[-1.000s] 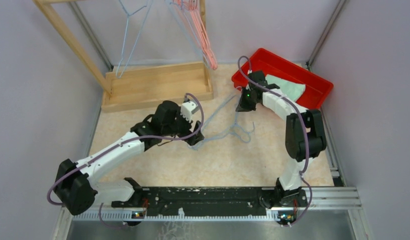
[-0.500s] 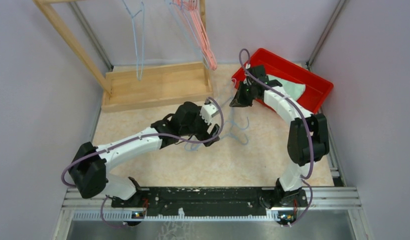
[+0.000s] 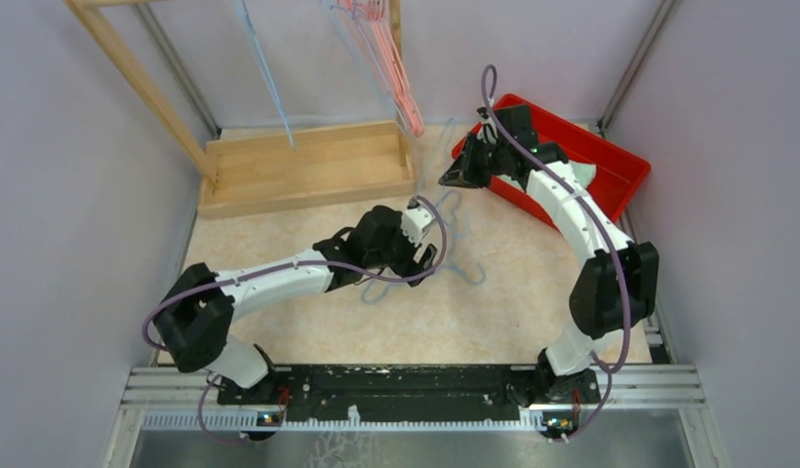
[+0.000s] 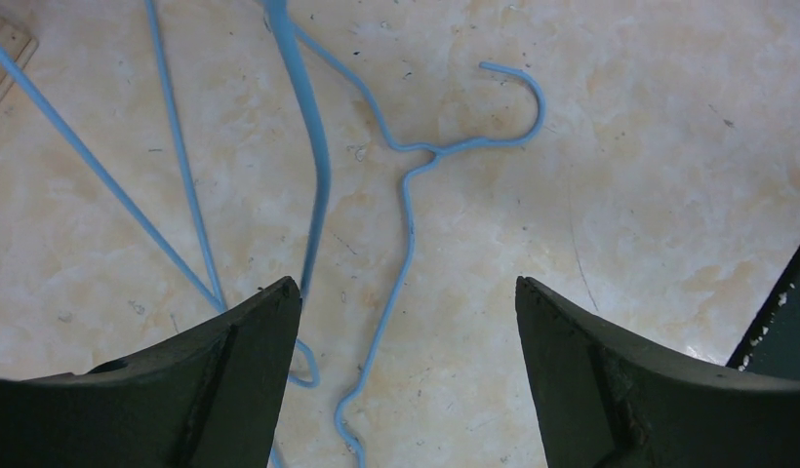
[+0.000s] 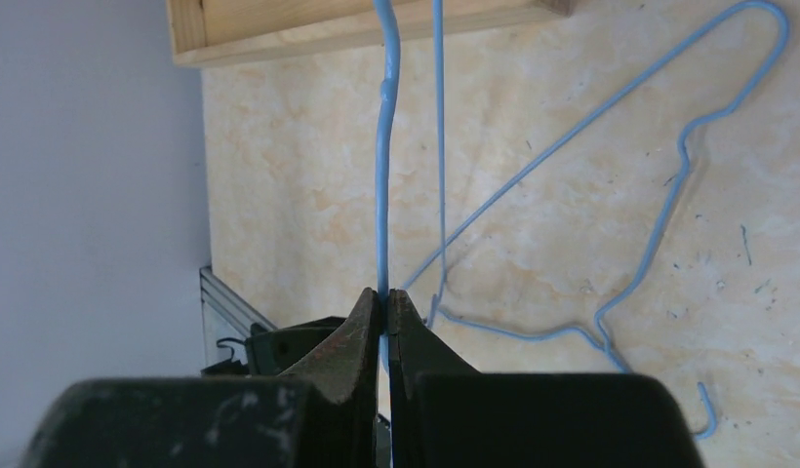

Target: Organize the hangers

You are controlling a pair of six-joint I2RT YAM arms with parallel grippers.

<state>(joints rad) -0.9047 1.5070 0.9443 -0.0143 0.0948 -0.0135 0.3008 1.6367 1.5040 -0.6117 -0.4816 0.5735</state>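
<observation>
Beige marbled tabletop (image 3: 474, 322), lilac walls (image 3: 64, 244) — left tool (image 4: 406, 292) wide, right tool (image 5: 387, 297) pinching 1 blue hanger (image 5: 381, 195).

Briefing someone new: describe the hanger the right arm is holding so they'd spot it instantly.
Find the red bin at far right. Just left of it, the right gripper pinches a light blue hanger, lifted, while its blue neighbour lies flat.

Top view: wood rack (image 3: 133, 73) cropped by upper edge; pink hangers (image 3: 394, 78) lose their hooks there; hung blue hanger (image 3: 266, 73) smeared, outline unclear; red bin (image 3: 616, 171) partly behind R arm (image 3: 562, 200); L wrist view: floor blue hangers (image 4: 408, 214) run off top & bottom edges, one wire passing behind a finger (image 4: 211, 390) of L gripper (image 4: 408, 292); R wrist view: held blue hanger (image 5: 381, 175) exits at top; lower wire hidden betw. R gripper (image 5: 386, 297) fingers
</observation>
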